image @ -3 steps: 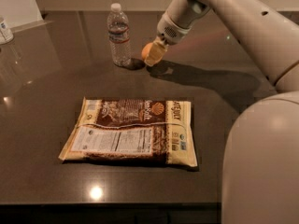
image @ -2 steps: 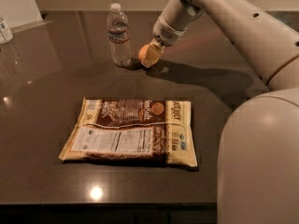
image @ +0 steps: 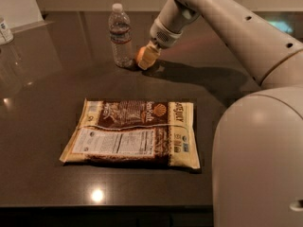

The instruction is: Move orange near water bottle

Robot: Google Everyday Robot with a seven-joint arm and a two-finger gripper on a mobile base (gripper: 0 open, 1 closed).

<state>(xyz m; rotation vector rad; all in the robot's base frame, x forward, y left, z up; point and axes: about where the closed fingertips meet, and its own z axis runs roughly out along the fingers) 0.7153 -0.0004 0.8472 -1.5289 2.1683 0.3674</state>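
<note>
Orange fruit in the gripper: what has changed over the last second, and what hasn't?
The gripper, earlier closed on the small round orange fruit, carried it a little left, so it is now close beside the base of the clear ribbed plastic water bottle. The gripper is now opening to release it. The bottle, the flat brown-and-cream snack bag and the dark table stayed as they were.

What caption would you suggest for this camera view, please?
The gripper is releasing the orange close beside the water bottle, with a snack bag lying nearer on the table.
</note>
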